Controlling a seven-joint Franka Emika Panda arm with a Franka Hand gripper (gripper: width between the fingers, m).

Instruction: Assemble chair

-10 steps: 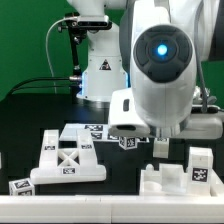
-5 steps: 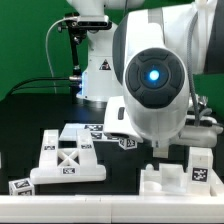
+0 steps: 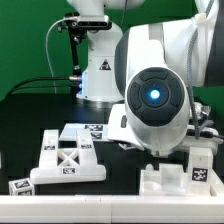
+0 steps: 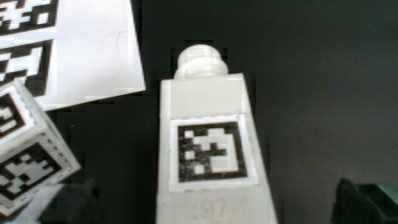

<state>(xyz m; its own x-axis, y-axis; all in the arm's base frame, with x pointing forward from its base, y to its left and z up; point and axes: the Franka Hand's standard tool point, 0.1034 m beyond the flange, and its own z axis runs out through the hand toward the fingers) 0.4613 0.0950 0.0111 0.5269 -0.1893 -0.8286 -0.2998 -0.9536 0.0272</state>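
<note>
One claw (image 4: 210, 208), and you have it spread wide. Its dark fingertips (image 4: 370, 198) flank a white leg (image 4: 205, 120) with a clear gap to each side of it, and nothing is held. I judge this a line-up for a pick: the jaws straddle the leg's width so that closing would bear on its two long flat faces.

The leg lies on the dark table (image 4: 302, 100). It is a chunky, square-sided white bar with a rounded peg (image 4: 201, 58) at one end and a black-and-white square tag (image 4: 210, 150) on the face turned to the wrist camera. The peg points away from the claw, so a grip on the body would leave that end free for insertion; that is my reading, not something shown.

Just beside the leg lies the marker board (image 4: 80, 45), flat, its edge close to the leg but apart from it. A second tagged part (image 4: 22, 150) sits tilted near the board's corner; what it is I cannot tell.

In the exterior view the arm (image 3: 150, 90) fills the middle and hides the leg beneath it. On the exterior view's left rests the cross-braced panel (image 3: 68, 160), with a small tagged piece (image 3: 22, 185) near its corner. On the exterior view's right a tagged block (image 3: 200, 165) stands upright against a low stepped slab (image 3: 160, 182). None of these parts appears joined to the leg yet, so assembly looks early.
</note>
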